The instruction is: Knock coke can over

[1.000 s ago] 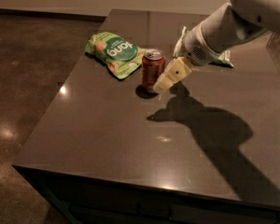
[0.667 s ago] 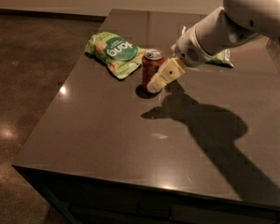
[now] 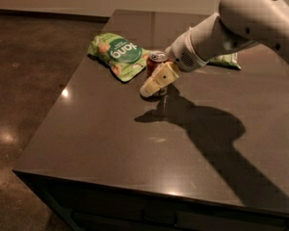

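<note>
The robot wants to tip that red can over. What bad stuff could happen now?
The gripper sits low in front of the upright coke can, so a push might just slide it along the table instead of tipping it. The can could also fall against the green snack bag right beside it and end up leaning. If it does go down, it might roll toward the table's left edge.

On the dark surface (image 3: 101,143), a green snack bag (image 3: 118,56) lies near the far left edge; a second green bag (image 3: 227,60) shows partly, further right. The jaws hang low between them. Polished brown floor (image 3: 24,81) spreads leftward.
</note>
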